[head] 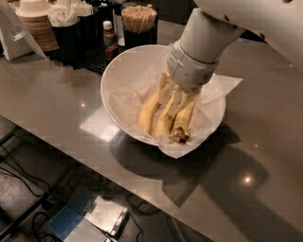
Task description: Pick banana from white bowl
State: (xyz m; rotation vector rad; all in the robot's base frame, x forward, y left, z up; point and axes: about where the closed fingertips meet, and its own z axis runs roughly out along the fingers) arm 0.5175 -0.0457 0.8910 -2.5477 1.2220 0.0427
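The white bowl [123, 71], lined with crinkled white paper, stands on the grey counter and holds three yellow bananas side by side. The middle banana [165, 120] lies between a curved, smoother one on the left [147, 112] and a slim one on the right [185, 118] with a mushy brown end. My gripper [171, 97] hangs from the white arm, reaches down into the bowl and sits right on the bananas' upper ends, mostly over the middle one. It hides those upper ends.
At the back left stand black holders with wooden stir sticks [138, 12], a small bottle [109, 33], napkins and stacked paper lids [35, 23]. The counter's front edge runs diagonally at lower left, with cables and a box on the floor below.
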